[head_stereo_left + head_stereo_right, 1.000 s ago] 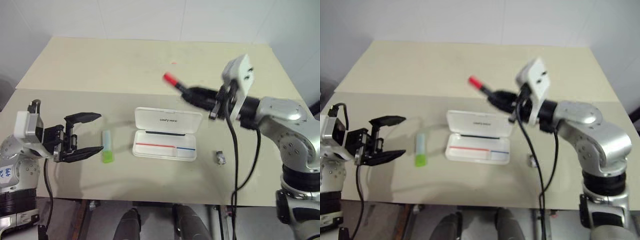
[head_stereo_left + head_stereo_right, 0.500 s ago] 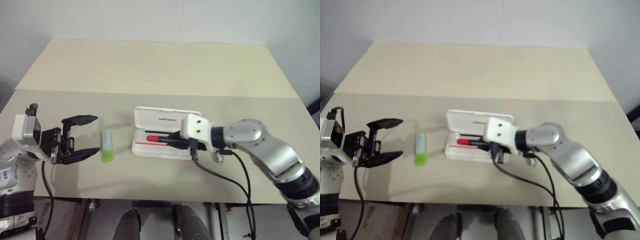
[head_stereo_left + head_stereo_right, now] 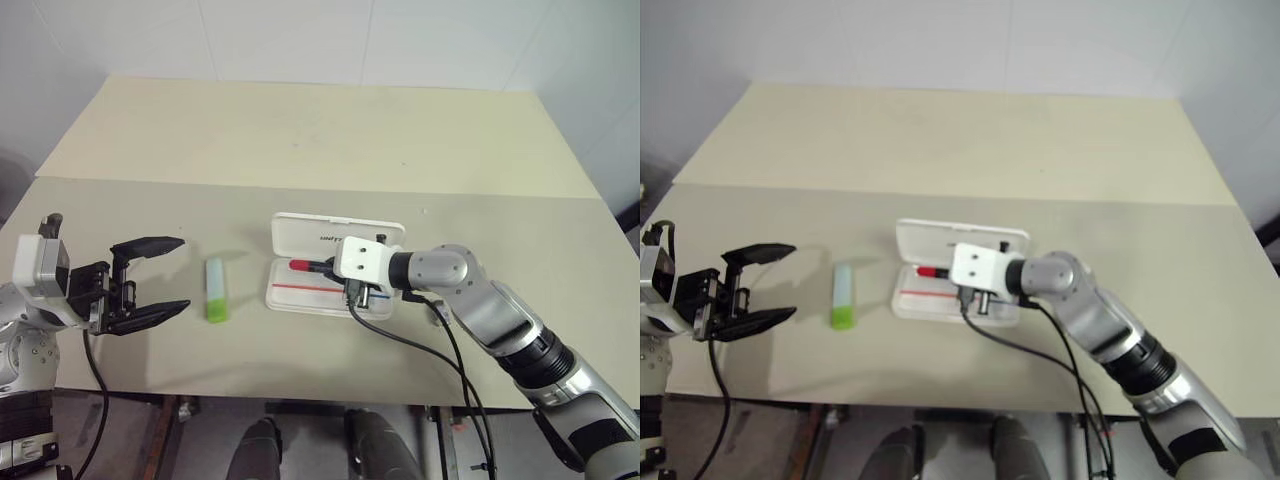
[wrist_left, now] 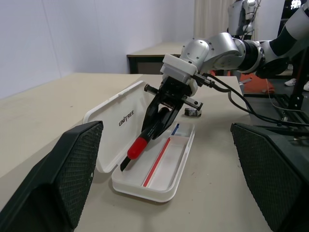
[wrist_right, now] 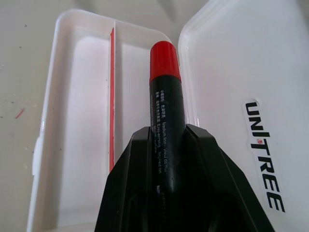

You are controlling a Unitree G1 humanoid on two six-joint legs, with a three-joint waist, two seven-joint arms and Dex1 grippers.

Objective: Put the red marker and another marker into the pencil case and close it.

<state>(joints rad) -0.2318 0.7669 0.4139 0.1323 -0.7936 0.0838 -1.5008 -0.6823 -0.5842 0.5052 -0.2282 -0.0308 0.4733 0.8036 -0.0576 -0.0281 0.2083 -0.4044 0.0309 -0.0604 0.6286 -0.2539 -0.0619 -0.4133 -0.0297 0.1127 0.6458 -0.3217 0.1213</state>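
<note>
White hard-plastic pencil case tray lies open; raised lid walls its far side. Right gripper with black-and-red marker occupies the tray. Bare table beyond; mint-green stubby marker lies unobstructed.

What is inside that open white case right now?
The pencil case tray shows a red and blue stripe. The right gripper holds the red marker just above it; the tray under the gripper is hidden.

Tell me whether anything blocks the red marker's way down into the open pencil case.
Nothing visible does. The right gripper holds the red marker tilted just above the pencil case, whose lid stands open behind it, and the tray below the marker's tip is bare.
</note>
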